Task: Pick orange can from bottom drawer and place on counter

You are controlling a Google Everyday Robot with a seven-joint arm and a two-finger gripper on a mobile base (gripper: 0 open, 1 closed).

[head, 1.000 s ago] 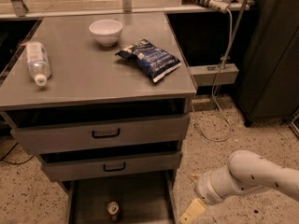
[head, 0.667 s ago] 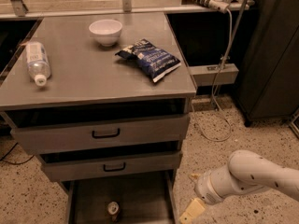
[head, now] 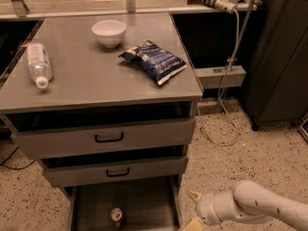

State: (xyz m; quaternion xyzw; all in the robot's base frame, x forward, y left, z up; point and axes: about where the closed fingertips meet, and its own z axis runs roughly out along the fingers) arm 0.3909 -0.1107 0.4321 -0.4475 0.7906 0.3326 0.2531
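only one cam, parked up high out front, tilted down at the counter (head: 86,76) and drawer fronts (head: 144,134), mid range, whole counter in shot, bottom drawer (head: 144,206) clipped by the lower edge, gripper (head: 193,210) sat lower right beside it

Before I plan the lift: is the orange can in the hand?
No: the orange can sits in the bottom drawer, and the open hand is apart to its right.
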